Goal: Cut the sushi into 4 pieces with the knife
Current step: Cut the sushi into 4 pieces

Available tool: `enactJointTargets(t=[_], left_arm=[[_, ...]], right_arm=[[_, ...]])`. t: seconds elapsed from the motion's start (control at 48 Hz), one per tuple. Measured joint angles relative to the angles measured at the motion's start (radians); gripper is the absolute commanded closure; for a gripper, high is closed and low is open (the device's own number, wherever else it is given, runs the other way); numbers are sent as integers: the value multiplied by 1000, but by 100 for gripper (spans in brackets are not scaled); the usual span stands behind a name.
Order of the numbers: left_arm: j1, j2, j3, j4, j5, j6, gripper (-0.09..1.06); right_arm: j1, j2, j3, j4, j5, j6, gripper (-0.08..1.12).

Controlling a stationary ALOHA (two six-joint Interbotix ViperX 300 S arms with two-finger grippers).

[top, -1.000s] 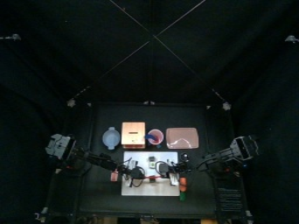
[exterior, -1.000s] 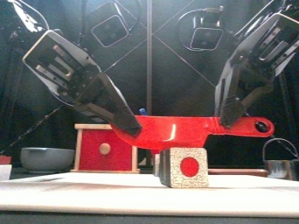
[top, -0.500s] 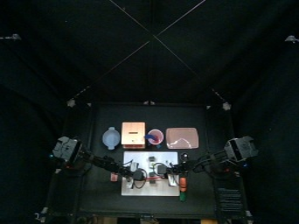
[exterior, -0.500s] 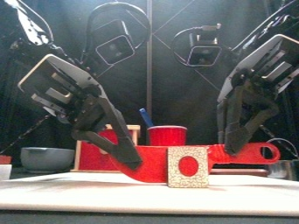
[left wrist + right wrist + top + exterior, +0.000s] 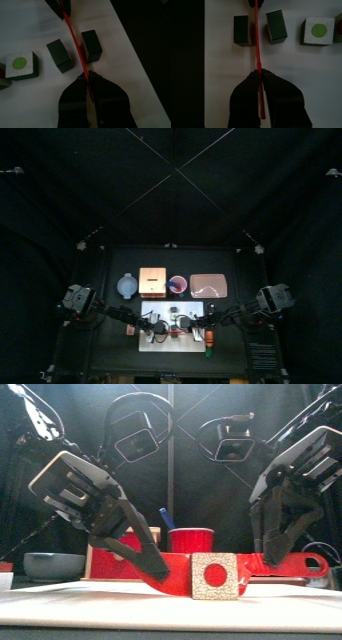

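The left gripper [image 5: 87, 78] has its two jaws squeezed tight on one end of the red knife [image 5: 72, 35]. The right gripper [image 5: 259, 75] is pinched tight on the other end of the same knife. So the knife hangs between the two grippers, lying sideways and very low over the white cutting board [image 5: 304, 75]. The pictures do not show if the blade touches the board. The thin blade sits in the gap between two dark green sushi blocks. The first block [image 5: 91, 45] is just beside it on one side. The second block [image 5: 60, 56] is just beside it on the other side. The green-dot piece [image 5: 20, 66], with a white face, lies near the second block on the board. From the front, the front block [image 5: 214, 576] shows a pale face with a red middle and hides part of the blade. The left arm slants down from the upper left and the right arm slants down from the upper right. Both lean in toward the middle with their grippers pointing down at the board. Behind the knife stands the red cup [image 5: 191, 539] with the blue knife [image 5: 163, 517] sticking out of it. The wooden box [image 5: 104, 559] with its red drawer front is beside the cup. The blue-grey bowl [image 5: 51, 564] sits further left. From above, the pink tray [image 5: 209, 284] lies behind the board on the right.
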Motion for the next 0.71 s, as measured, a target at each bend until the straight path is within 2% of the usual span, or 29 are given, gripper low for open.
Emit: enactJointTargets(t=[0.125, 0.271, 0.438, 0.562, 0.708], left_arm=[[31, -14, 2, 23, 5, 2, 64], [35, -25, 2, 48, 8, 2, 64], [35, -28, 3, 58, 9, 2, 59], [34, -35, 3, 64, 12, 3, 47], [32, -54, 9, 67, 20, 14, 29]], right_arm=[[-11, -5, 2, -15, 3, 0, 85], [-17, -8, 3, -17, 5, 0, 85], [-17, -9, 3, -17, 6, 2, 85], [-18, -11, 2, -18, 11, 0, 85], [-31, -15, -3, -25, 25, -8, 85]])
